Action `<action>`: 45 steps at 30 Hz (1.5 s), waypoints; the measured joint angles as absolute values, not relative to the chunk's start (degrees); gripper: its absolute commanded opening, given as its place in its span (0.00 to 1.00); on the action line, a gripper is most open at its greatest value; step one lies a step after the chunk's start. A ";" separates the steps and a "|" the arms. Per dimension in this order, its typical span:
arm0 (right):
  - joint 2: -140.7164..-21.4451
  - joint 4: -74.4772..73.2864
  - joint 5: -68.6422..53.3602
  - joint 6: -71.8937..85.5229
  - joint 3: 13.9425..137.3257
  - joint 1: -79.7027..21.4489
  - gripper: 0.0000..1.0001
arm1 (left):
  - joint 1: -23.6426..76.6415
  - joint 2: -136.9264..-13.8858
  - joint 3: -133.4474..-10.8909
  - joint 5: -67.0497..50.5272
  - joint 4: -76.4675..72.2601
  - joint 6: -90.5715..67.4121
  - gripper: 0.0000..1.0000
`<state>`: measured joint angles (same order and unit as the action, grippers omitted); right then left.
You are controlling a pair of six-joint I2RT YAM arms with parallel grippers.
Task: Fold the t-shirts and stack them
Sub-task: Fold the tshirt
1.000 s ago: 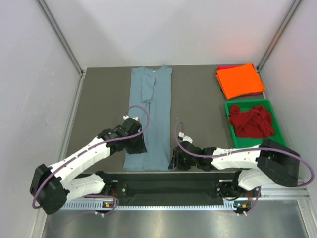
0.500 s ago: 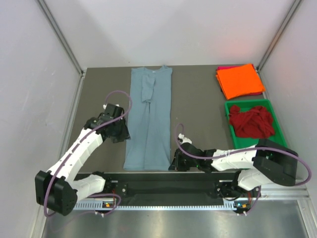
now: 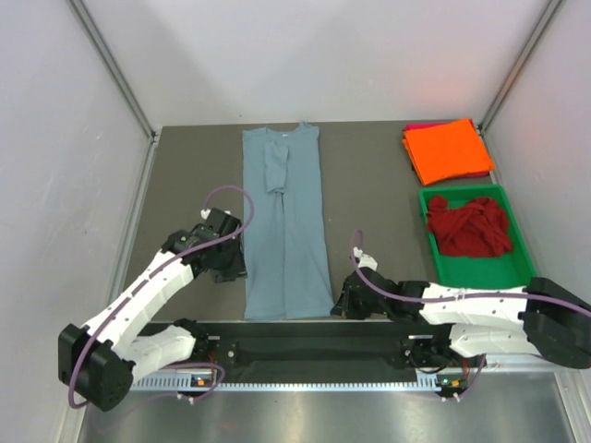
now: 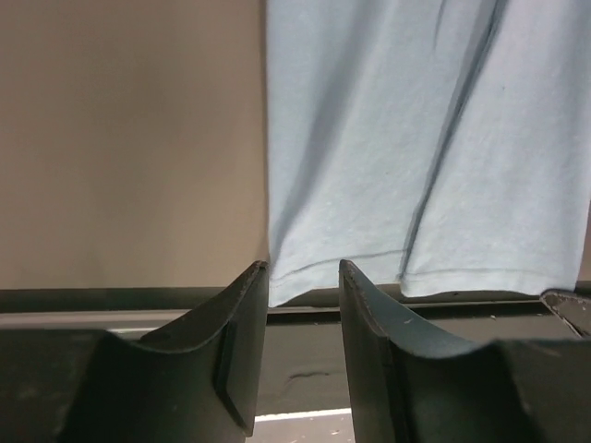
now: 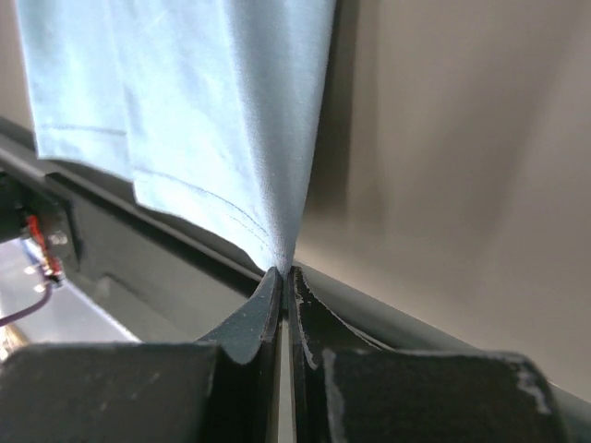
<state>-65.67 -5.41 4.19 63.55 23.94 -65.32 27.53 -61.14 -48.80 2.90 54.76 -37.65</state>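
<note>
A dusty blue-grey t-shirt [image 3: 286, 221] lies as a long narrow strip down the table's middle, collar at the far end. My right gripper [image 3: 338, 305] is shut on its near right hem corner; in the right wrist view the cloth [image 5: 203, 101] rises out of the closed fingertips of the gripper [image 5: 284, 272]. My left gripper [image 3: 233, 270] hovers open beside the shirt's near left edge. In the left wrist view the left hem corner [image 4: 295, 277] shows just beyond its empty fingers [image 4: 254, 286]. A folded orange shirt [image 3: 448, 149] lies on a magenta-pink one [image 3: 417, 126]. A dark red shirt [image 3: 469, 226] lies crumpled in the tray.
The green tray [image 3: 430, 254] stands at the right, just near of the folded stack. A black rail [image 3: 314, 332] runs along the table's near edge, close under both grippers. Grey walls close in the left and right sides.
My right gripper has shut on the hem corner and shifted right, drawing the shirt's near end that way. My left arm swung out to the left and has come back beside the shirt.
</note>
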 measured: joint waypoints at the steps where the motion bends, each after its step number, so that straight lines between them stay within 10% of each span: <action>1: -64.88 -6.39 4.62 63.66 23.59 -65.32 0.00 | 27.88 -60.23 -48.07 2.68 54.59 -38.54 0.42; 26: -60.75 -9.43 6.57 64.58 20.95 -66.78 0.00 | 38.06 -40.95 -18.61 -5.15 43.33 -64.45 0.38; 34: -60.01 -8.97 7.07 64.79 19.86 -67.02 0.00 | 38.06 -39.46 -17.21 -5.41 41.34 -66.87 0.24; 38: -59.94 -8.99 7.20 64.75 19.86 -67.09 0.00 | 38.04 -39.48 -17.10 -6.15 40.16 -67.68 0.00; 45: -61.23 -15.14 9.56 61.39 25.23 -67.40 0.00 | 38.04 -42.24 -18.65 -6.66 38.68 -66.87 0.00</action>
<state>-61.23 -15.14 9.56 61.39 25.23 -67.40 38.04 -42.24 -18.65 -6.66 38.68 -66.87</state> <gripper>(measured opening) 0.011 0.020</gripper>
